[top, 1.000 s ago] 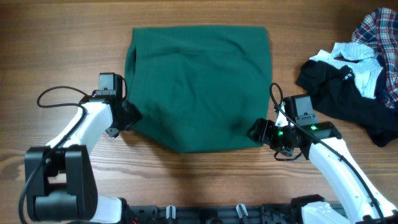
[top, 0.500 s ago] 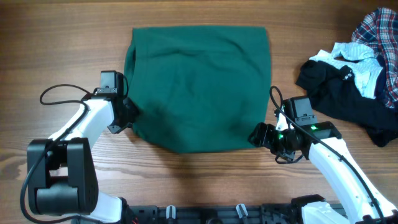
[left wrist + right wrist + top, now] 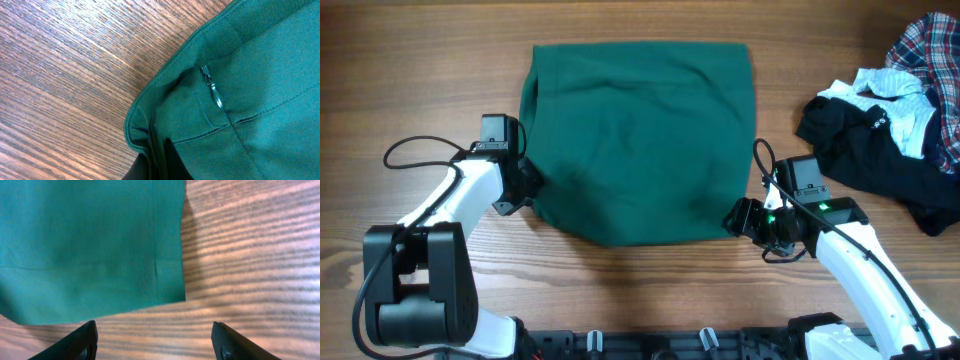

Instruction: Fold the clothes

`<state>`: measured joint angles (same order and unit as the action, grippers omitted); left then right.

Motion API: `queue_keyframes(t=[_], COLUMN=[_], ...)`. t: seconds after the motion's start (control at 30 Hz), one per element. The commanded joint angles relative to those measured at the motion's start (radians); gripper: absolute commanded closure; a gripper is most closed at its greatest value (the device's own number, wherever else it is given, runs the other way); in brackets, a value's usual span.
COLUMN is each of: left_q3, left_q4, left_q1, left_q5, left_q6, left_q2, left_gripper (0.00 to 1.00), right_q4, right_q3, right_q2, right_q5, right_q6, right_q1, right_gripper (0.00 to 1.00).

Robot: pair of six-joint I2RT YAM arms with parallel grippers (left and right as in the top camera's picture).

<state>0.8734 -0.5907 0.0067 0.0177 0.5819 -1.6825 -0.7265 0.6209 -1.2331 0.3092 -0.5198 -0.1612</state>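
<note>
At the left edge of the dark green garment (image 3: 640, 140), the left gripper (image 3: 525, 187) is clenched on the cloth.

Left arm pose: the white forearm runs from its base at near left, up and to the right. The wrist is bent so the claw meets the garment's edge from the left, low over the table (image 3: 420, 80). A black cable (image 3: 415, 150) loops off the forearm. In the left wrist view, a fold of the hem is bunched and drawn in between the dark fingers at the bottom of the picture. A zipper pull (image 3: 214, 93) lies on the fabric just beyond that fold.

Right arm pose: the forearm comes up from near right and angles to the left, with the claw pointing at the garment's near-right corner. The right gripper (image 3: 738, 217) is released. In the right wrist view its two fingertips (image 3: 80, 342) stand wide apart with bare wood between them, and the garment's corner lies just beyond the tips. A green light (image 3: 823, 207) shows on this arm.

The garment lies flat and roughly square at mid-table, toward the far side.

Well apart, at far right, is a heap. The plaid shirt (image 3: 930, 45) is farthest, and the white piece (image 3: 890, 90) lies on the black garment (image 3: 880, 165), which spreads nearest.
</note>
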Motion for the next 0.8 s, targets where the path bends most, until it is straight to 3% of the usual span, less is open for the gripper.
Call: queue_keyframes(t=[0.0,0.37,0.77], left_q3=[-0.021,-0.021,-0.021], left_q4=[-0.011,-0.010,-0.006], left_q1=[0.003,0.003,0.004], left_q5=[0.016,0.002,0.002], left_q6=[0.002,-0.001,-0.001], left_q2=[0.014,0.014,0.014], left_gripper=[0.96,0.96,0.96], right_q4=[0.053,0.203,0.349], right_q3=[-0.057,-0.109,-0.109], right_q2=[-0.009,-0.027,-0.244], right_q5=[0.001,0.019,0.094], right_q6=[0.004,-0.031,-0.041], right_q1=[0.002,0.002,0.002], right_gripper=[0.27,0.28,0.29])
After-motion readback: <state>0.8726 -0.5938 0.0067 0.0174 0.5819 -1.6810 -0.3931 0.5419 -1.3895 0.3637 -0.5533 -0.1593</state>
